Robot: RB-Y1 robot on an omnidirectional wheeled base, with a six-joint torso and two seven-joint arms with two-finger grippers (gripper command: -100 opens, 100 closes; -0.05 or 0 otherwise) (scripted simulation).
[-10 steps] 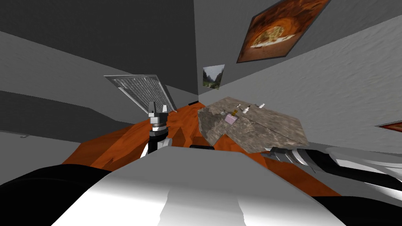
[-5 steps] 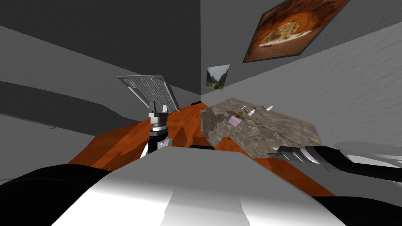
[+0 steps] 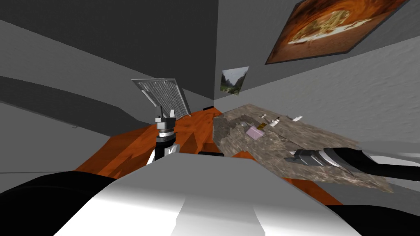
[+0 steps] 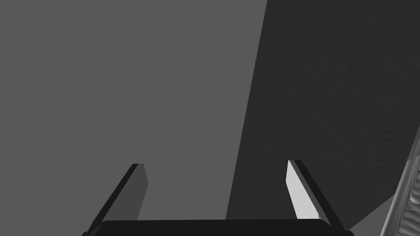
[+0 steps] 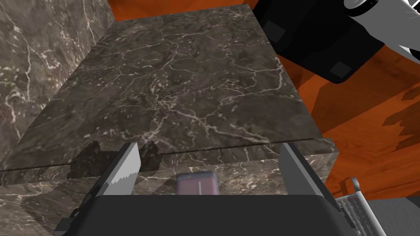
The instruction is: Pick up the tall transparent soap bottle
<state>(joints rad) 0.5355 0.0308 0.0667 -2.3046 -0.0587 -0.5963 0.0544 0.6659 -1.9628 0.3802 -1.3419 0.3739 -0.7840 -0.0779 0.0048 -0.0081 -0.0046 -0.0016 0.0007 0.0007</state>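
Right gripper (image 5: pixel 209 144) spread wide, empty, low over the marble counter (image 5: pixel 184 94); left gripper (image 3: pixel 165 114) raised, also spread and empty. The lilac soap bottle (image 3: pixel 274 121) is on the counter: reach and grasp not yet done

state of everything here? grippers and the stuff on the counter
left gripper: open, empty, raised.
right gripper: open, empty, over the marble counter.
lilac soap bottle: resting on the counter, not gripped.
small bottles: on the counter beyond the soap bottle, none held; upright or tipped, cannot tell.
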